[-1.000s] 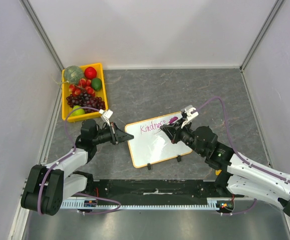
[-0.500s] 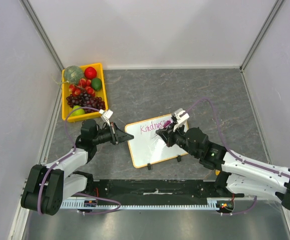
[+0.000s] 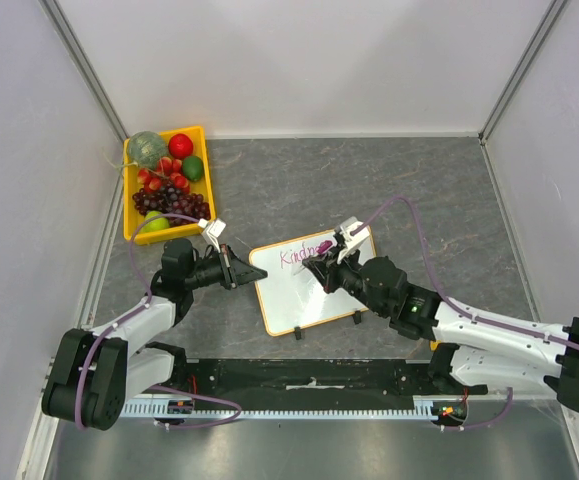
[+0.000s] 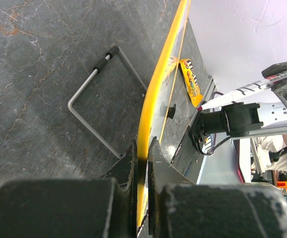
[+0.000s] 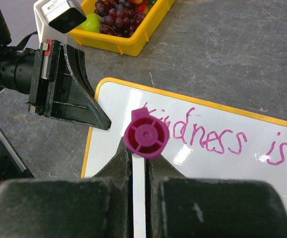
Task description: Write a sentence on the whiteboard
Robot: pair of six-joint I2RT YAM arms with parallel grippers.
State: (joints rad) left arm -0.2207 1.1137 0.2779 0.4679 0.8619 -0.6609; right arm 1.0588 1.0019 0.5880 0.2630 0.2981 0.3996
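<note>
Two words showing of the thin pink-magenta handwritten sentence (image 5: 207, 136), "Kindness is", laid along the far edge of the small rectangular whiteboard with rounded corners and orange-tan frame (image 3: 309, 295). No "magic." to be seen, so roughly two thirds done by judgement. Written just ahead of the right gripper (image 5: 138, 156) and running off to its right.

Pinched between that gripper's two dark fingers: a magenta plastic marker pen (image 5: 146, 134), butt end toward the wrist camera, tip hidden beyond it. Cannot tell whether touching the board or just above it. Held near the first line, by the middle of "Kindness", presumably to open the second line under it.

Clamped on the board's short edge by the left gripper (image 4: 142, 158), closed tight either side of the orange-tan rim. Probably done to stop so light a board sliding or rocking under pen pressure, all the more as seemingly raised on a bent grey wire stand (image 4: 91, 111) just ahead of those fingers. Kept at the edge, beside the writing area, leaving the pen room.

Well behind the left gripper, a yellow plastic tray of fruit (image 3: 127, 200) on the grey stone-pattern table (image 3: 389, 180); no part in this.

Called for next, by judgement: light, steady pressure and letters small enough to fit under the first line. Risks: pushing hard enough to twist the board in the clamp, or dragging the fingers through wet ink.
</note>
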